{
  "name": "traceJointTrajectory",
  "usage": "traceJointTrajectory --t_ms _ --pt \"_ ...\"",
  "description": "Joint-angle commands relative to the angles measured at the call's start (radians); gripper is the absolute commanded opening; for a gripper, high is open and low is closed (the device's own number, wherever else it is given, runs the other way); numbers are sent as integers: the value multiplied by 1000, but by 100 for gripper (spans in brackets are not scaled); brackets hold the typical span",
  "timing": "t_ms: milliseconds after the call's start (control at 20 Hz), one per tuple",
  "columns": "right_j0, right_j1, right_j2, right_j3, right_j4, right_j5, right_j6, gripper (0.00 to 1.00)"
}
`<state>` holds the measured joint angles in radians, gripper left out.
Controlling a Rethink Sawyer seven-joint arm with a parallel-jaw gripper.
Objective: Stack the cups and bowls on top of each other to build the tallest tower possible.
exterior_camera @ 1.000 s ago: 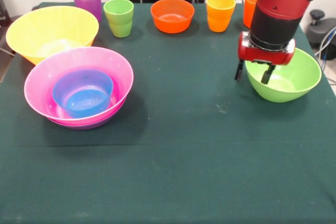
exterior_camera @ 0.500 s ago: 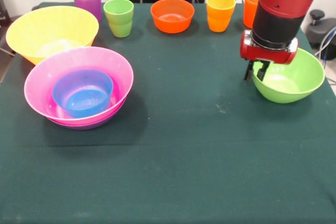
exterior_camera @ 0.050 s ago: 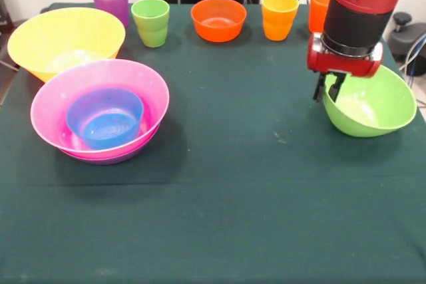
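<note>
Gripper [exterior_camera @ 0.050 s ago: 330,90]: fingers pinched on the near-left rim of the green bowl [exterior_camera @ 0.050 s ago: 373,108].
Green bowl: tilted, rim between fingers.

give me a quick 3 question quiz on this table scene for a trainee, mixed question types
1. True or false: the gripper is shut on the rim of the light green bowl.
2. What sits inside the pink bowl: A) an orange cup, B) the blue bowl, C) nothing?
3. What colour is the rim that shows beneath the pink bowl?

Key
1. True; the bowl hangs tilted from the pinch.
2. B
3. Purple, from the purple bowl.
</note>
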<state>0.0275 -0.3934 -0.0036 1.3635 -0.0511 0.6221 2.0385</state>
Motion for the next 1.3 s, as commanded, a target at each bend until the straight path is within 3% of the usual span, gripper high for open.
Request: traceJointTrajectory --t_ms 50,250,350,850,1300 --pt "-1 3 23 32 16 -122 165 0" --pt "5 -18 8 63 52 -182 232 0" --pt "-3 -72 3 74 64 -81 205 0" --pt "-35 -151 -74 126 70 3 156 0" --pt "-155 -187 -65 116 70 53 53 0"
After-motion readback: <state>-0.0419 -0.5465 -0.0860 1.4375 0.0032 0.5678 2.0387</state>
